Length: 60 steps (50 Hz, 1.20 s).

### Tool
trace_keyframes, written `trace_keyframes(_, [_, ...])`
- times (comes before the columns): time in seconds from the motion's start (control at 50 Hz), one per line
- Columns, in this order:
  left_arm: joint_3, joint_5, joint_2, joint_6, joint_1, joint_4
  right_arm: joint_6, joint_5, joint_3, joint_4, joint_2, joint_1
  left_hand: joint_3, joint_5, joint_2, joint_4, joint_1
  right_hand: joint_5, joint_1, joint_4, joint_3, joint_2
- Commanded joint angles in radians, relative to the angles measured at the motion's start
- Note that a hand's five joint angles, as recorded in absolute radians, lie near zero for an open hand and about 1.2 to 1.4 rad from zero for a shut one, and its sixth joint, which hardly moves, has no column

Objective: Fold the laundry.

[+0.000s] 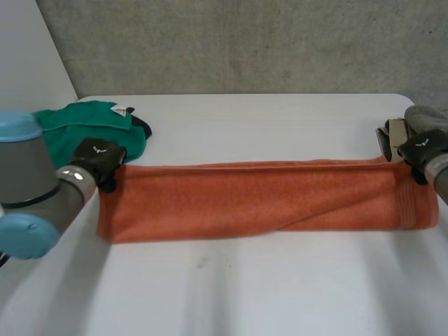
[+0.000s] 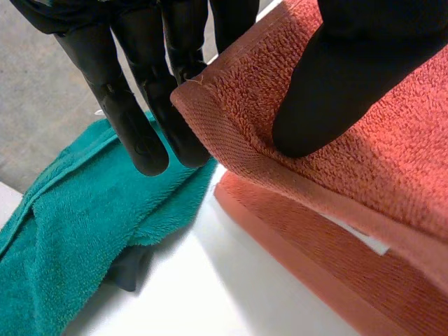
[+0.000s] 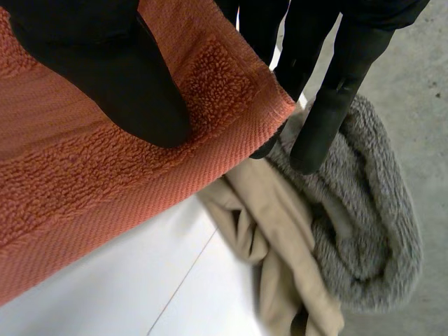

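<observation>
Green towel [image 1: 78, 133]: bunched, bench [image 1: 266, 287] far left.
Left hand [image 1: 100, 158]: thumb and fingers pinch the left far corner of orange towel [image 1: 259, 199].
Orange towel: long folded strip lying across the bench.
Right hand [image 1: 422, 149]: pinches its right far corner.
Beige cloth [image 3: 280, 245], grey cloth [image 3: 371, 231]: heaped beside the right hand.

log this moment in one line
left hand: pinches orange towel corner | right hand: pinches opposite corner | towel: folded lengthwise on table

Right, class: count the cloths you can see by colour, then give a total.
Orange towel: 1
Green towel: 1
Grey towel: 1
Beige cloth: 1
Total: 4 (a dark bit under the green one is unclear)
</observation>
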Motion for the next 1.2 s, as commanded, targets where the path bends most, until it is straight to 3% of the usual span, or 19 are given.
trace_keyframes(0.02, [0.165, -0.115, -0.130, 0.002, -0.050, 0.015, 0.006, 0.039, -0.182, -0.043, 0.150, 0.048, 0.202, 0.243, 0.197, 0.195, 0.242, 0.198, 0.241, 0.166, 0.172, 0.187])
trace_keyframes(0.08, [0.212, -0.142, -0.150, 0.002, -0.077, 0.055, 0.030, 0.041, -0.192, -0.082, 0.153, 0.060, 0.202, 0.243, 0.197, 0.195, 0.242, 0.069, 0.112, 0.037, 0.043, 0.058])
trace_keyframes(0.1, [0.220, -0.148, -0.153, 0.002, -0.083, 0.067, 0.050, 0.041, -0.197, -0.117, 0.153, 0.065, 0.202, 0.243, 0.197, 0.195, 0.242, -0.283, -0.241, -0.315, -0.309, -0.294])
trace_keyframes(0.12, [0.225, -0.153, -0.153, 0.002, -0.086, 0.079, 0.058, 0.042, -0.196, -0.135, 0.152, 0.066, 0.202, 0.243, 0.197, 0.195, 0.242, -0.464, -0.421, -0.496, -0.490, -0.475])
trace_keyframes(0.14, [0.232, -0.164, -0.153, 0.003, -0.090, 0.107, 0.069, 0.045, -0.196, -0.155, 0.150, 0.066, -0.158, -0.117, -0.163, -0.165, -0.118, -0.594, -0.551, -0.626, -0.620, -0.605])
trace_keyframes(0.18, [0.232, -0.179, -0.153, 0.006, -0.097, 0.128, 0.096, 0.053, -0.196, -0.188, 0.146, 0.066, -0.600, -0.559, -0.604, -0.607, -0.559, -0.691, -0.649, -0.723, -0.717, -0.702])
trace_keyframes(0.2, [0.232, -0.197, -0.150, 0.006, -0.104, 0.141, 0.104, 0.055, -0.196, -0.191, 0.142, 0.066, -0.974, -0.933, -0.979, -0.982, -0.934, -0.773, -0.731, -0.806, -0.799, -0.784])
trace_keyframes(0.26, [0.229, -0.224, -0.149, 0.003, -0.130, 0.142, 0.129, 0.055, -0.182, -0.191, 0.106, 0.066, -1.020, -0.979, -1.024, -1.027, -0.979, -0.993, -0.950, -1.025, -1.019, -1.004])
trace_keyframes(0.46, [0.104, -0.227, -0.043, 0.002, -0.192, 0.139, 0.140, 0.017, 0.043, -0.157, -0.095, 0.051, -1.020, -0.979, -1.024, -1.027, -0.979, -0.993, -0.950, -1.025, -1.019, -1.004])
trace_keyframes(0.52, [0.019, -0.219, 0.018, 0.002, -0.193, 0.147, 0.141, -0.039, 0.113, -0.120, -0.131, 0.019, -1.020, -0.979, -1.024, -1.027, -0.979, -0.915, -0.873, -0.948, -0.941, -0.926])
trace_keyframes(0.62, [-0.099, -0.204, 0.101, -0.006, -0.192, 0.170, 0.141, -0.227, 0.267, -0.048, -0.183, -0.088, -1.020, -0.979, -1.024, -1.027, -0.979, -0.689, -0.647, -0.722, -0.715, -0.700])
trace_keyframes(0.72, [-0.180, -0.163, 0.150, -0.030, -0.189, 0.228, 0.135, -0.315, 0.332, -0.074, -0.183, -0.144, -1.016, -0.975, -1.021, -1.023, -0.976, -0.671, -0.629, -0.704, -0.697, -0.682])
trace_keyframes(0.84, [-0.193, -0.101, 0.155, -0.054, -0.170, 0.276, 0.129, -0.324, 0.347, -0.141, -0.145, -0.176, -0.975, -0.934, -0.980, -0.982, -0.935, -0.613, -0.570, -0.645, -0.639, -0.624])
trace_keyframes(0.96, [-0.191, -0.093, 0.146, -0.058, -0.126, 0.279, 0.123, -0.324, 0.338, -0.192, -0.098, -0.176, -0.972, -0.931, -0.977, -0.979, -0.932, -0.516, -0.473, -0.548, -0.542, -0.527])
trace_keyframes(1.04, [-0.191, -0.093, 0.137, -0.064, -0.123, 0.280, 0.121, -0.326, 0.318, -0.205, -0.056, -0.178, -0.972, -0.931, -0.977, -0.979, -0.932, -0.317, -0.274, -0.349, -0.343, -0.328])
trace_keyframes(1.06, [-0.191, -0.093, 0.137, -0.064, -0.121, 0.280, 0.117, -0.320, 0.303, -0.197, -0.043, -0.182, -0.972, -0.931, -0.977, -0.979, -0.932, 0.085, 0.128, 0.053, 0.059, 0.074])
trace_keyframes(1.08, [-0.189, -0.095, 0.137, -0.066, -0.121, 0.280, 0.112, -0.312, 0.294, -0.194, -0.042, -0.185, -0.972, -0.931, -0.977, -0.979, -0.932, 0.227, 0.270, 0.195, 0.202, 0.216])
trace_keyframes(1.2, [-0.186, -0.095, 0.138, -0.070, -0.121, 0.280, 0.095, -0.261, 0.317, -0.197, -0.074, -0.279, -0.972, -0.931, -0.977, -0.979, -0.932, 0.229, 0.271, 0.197, 0.203, 0.218])
